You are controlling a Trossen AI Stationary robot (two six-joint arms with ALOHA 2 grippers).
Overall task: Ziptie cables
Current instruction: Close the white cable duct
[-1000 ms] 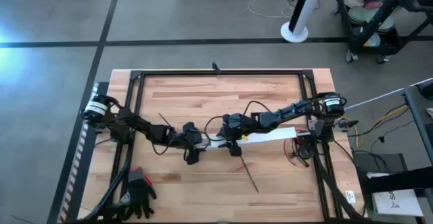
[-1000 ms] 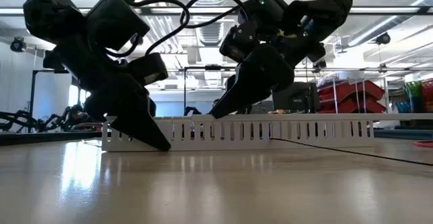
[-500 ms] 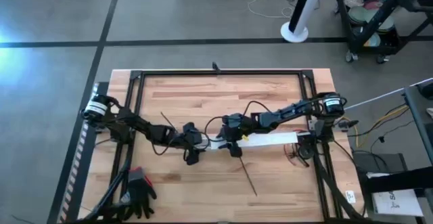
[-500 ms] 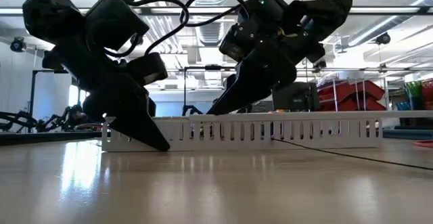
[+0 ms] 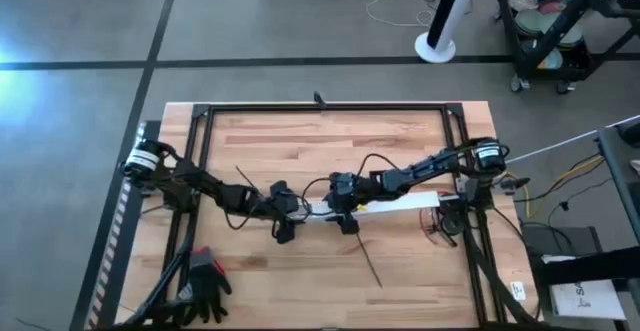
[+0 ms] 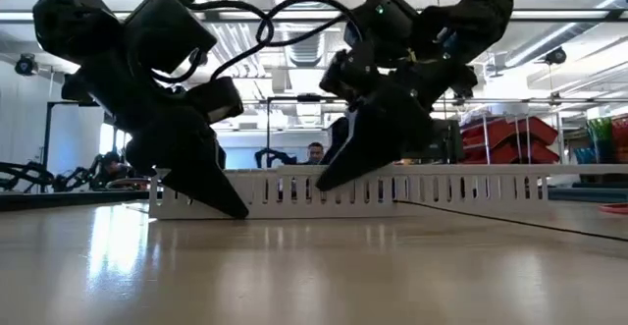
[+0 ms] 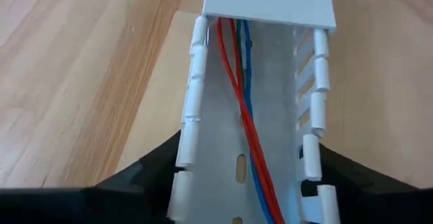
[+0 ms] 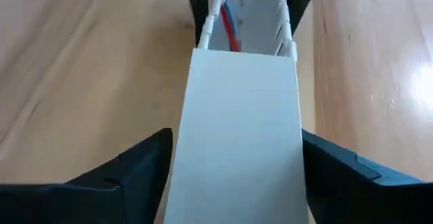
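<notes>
My left pincer (image 5: 286, 221) grips one end of the slotted duct (image 7: 250, 149), the cables (image 7: 247, 126) lying inside it. My right pincer (image 5: 343, 214) straddles the duct's lid (image 8: 240, 126), mid-desk (image 5: 300, 151); can't tell if it's clamped.

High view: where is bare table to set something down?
Free: the far strip behind both arms, inside the black frame, and the near-right wood around the loose zip tie. Crowded: mid-table, where left gripper and right gripper straddle the white slotted duct.
</notes>
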